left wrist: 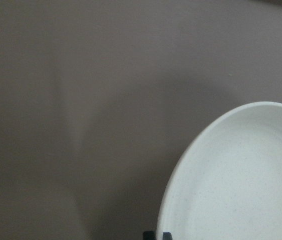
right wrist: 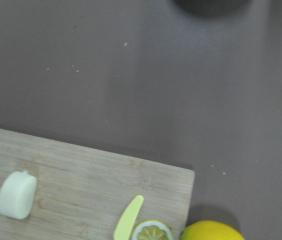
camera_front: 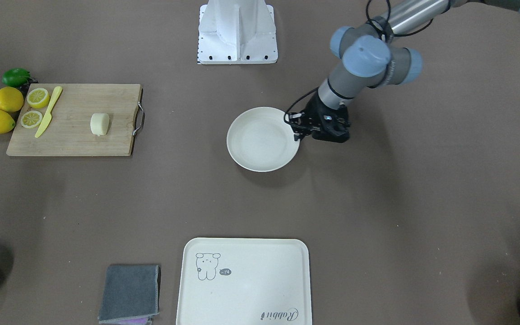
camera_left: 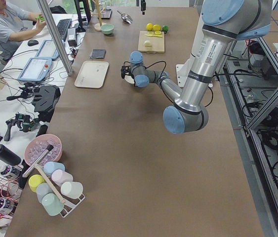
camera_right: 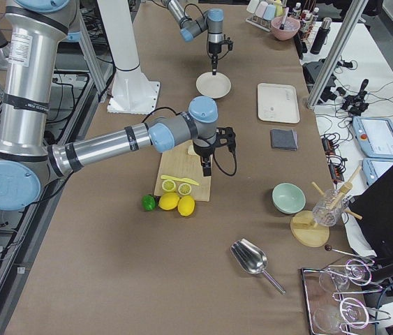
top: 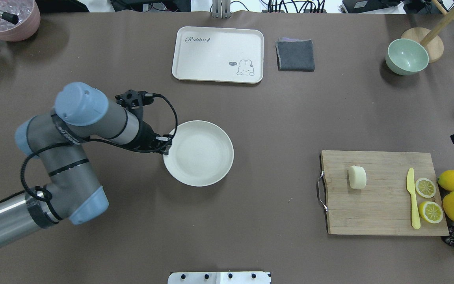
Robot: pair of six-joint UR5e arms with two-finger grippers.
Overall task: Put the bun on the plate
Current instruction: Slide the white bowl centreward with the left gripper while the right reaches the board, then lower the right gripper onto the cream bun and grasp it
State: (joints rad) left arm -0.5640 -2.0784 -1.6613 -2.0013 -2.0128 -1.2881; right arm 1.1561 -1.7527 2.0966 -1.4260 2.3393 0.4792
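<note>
— Where do we find the small pale cream stubby bun [camera_front: 99,124]?
— We see it lying on the rectangular wooden cutting board [camera_front: 75,140], on the robot's right side, well apart from the round off-white shallow plate [camera_front: 262,140].
— And the left gripper [left wrist: 157,235]?
— It points down at the plate's rim. In the wrist view we see its 2 dark fingertips [left wrist: 148,235] close together at that rim. They pinch it.
— The right gripper [camera_right: 205,171]?
— It hangs beyond the board's end. We cannot tell whether its fingers are spread or pressed together.
— What else do we see there?
— A flat yellow plastic knife [camera_front: 48,112] and 2 round lemon slices [camera_front: 38,97] lie on the board's end far from the plate. 2 yellow whole lemons [camera_front: 9,99] and a round green lime [camera_front: 16,77] sit just beside that end.
</note>
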